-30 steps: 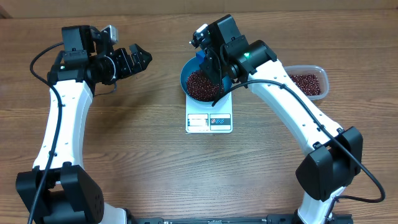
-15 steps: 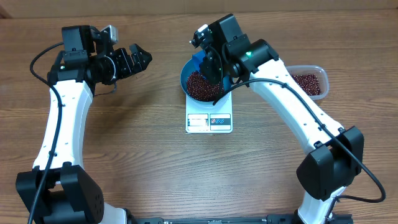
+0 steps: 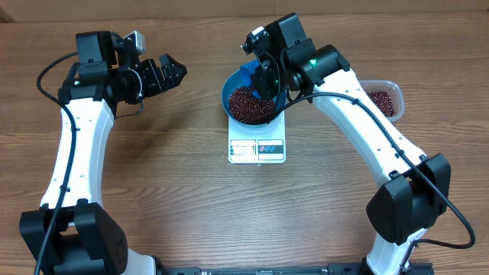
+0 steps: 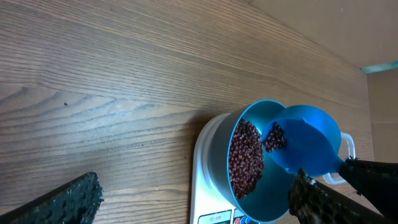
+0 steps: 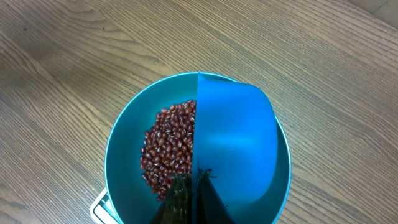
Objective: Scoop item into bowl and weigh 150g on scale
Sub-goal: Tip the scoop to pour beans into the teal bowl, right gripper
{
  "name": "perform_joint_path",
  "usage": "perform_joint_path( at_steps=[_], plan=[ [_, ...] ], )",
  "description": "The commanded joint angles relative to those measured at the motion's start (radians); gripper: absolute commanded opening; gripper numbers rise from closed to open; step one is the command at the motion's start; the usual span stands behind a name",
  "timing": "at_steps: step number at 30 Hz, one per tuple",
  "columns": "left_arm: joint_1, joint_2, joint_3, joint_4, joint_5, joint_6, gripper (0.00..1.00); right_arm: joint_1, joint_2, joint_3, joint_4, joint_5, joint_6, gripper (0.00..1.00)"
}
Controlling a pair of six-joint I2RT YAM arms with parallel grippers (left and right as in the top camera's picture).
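Scoop (image 5: 236, 143) tipped over the bowl (image 3: 225, 98) on the scale (image 3: 257, 150).
The scoop's handle is hidden in the clenched right gripper (image 5: 189, 194). The scale's display and labels are too small to read, and the right arm cuts off part of the tub (image 3: 391, 90). That arm reaches in over the bowl, where the beans (image 5: 166, 149) lie; a few sit in the scoop. The left gripper (image 3: 175, 69) hangs released, well apart, above the table (image 3: 153, 191).

Bare desk (image 3: 200, 103) lay open between the left hand (image 3: 176, 71) and the bowl (image 3: 226, 98); the scoop (image 3: 247, 74) in the right hand (image 3: 265, 82) overhung its mouth.
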Motion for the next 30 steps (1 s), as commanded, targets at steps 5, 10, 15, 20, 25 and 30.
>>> perform_joint_path(
  at_steps=[5, 10, 15, 20, 25, 30],
  plan=[
    [-0.002, -0.021, 0.021, 0.001, -0.006, 0.012, 1.00, -0.004, -0.031, 0.028, 0.004, -0.008, 0.007, 0.04],
    [-0.005, -0.021, 0.021, 0.002, -0.006, 0.012, 1.00, -0.004, -0.031, 0.027, 0.004, -0.008, 0.007, 0.04],
    [-0.006, -0.021, 0.021, 0.001, -0.006, 0.012, 1.00, -0.004, -0.031, 0.027, 0.004, -0.008, 0.007, 0.04],
    [-0.007, -0.021, 0.021, 0.001, -0.006, 0.012, 1.00, -0.004, -0.031, 0.027, 0.005, -0.008, 0.013, 0.04],
    [-0.007, -0.021, 0.021, 0.001, -0.006, 0.012, 1.00, -0.018, -0.031, 0.027, 0.009, -0.042, 0.059, 0.04],
    [-0.008, -0.021, 0.021, 0.001, -0.006, 0.012, 1.00, -0.060, -0.031, 0.028, 0.009, -0.194, 0.127, 0.04]
  ],
)
